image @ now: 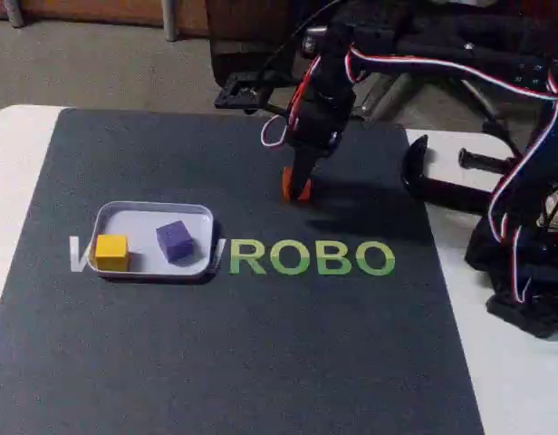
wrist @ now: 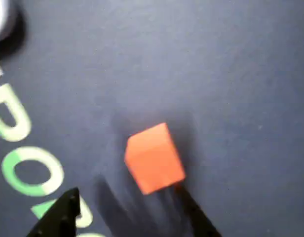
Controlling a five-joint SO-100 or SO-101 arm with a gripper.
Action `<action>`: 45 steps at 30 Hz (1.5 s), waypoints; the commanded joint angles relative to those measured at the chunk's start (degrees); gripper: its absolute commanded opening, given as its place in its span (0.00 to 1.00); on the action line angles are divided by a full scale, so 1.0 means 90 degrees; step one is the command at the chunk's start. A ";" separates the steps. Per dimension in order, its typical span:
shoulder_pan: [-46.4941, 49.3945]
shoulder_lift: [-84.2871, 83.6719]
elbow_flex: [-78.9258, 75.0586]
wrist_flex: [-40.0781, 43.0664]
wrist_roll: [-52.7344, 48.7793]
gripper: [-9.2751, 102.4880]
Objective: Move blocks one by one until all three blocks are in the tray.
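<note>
The landmark is the white tray [image: 153, 210], which sits on the dark mat [image: 216, 362] over the white lettering just left of the green "ROBO". In the fixed view, nearest the camera inside the tray, the yellow block [image: 111, 252] rests at the tray's left end, close to the front rim. Just right of it and slightly farther back, the purple block [image: 176, 241] lies turned at an angle, also inside the tray; the two are apart, not touching.

Farther back and well to the right of the tray, beyond the lettering, the orange block [image: 297, 188] sits on the mat. The gripper [image: 297, 186] points down at it from above. In the wrist view the orange block [wrist: 154, 158] lies between the two dark fingertips [wrist: 60, 215]: one stands well clear of it, the other reaches up to its lower corner, so the jaws are spread and not clamped on it.

Behind, the black arm [image: 333, 82] with its striped wires rises away from the tray toward the right edge.
</note>
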 commanded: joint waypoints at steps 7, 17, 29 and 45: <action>0.0088 -0.0518 -0.0791 -0.0088 0.0078 0.28; 0.0205 -0.0732 -0.0957 -0.0098 0.0020 0.28; 0.0264 -0.0850 -0.0957 -0.0205 -0.0088 0.28; 0.0098 -0.0801 -0.0771 -0.0215 -0.0283 0.27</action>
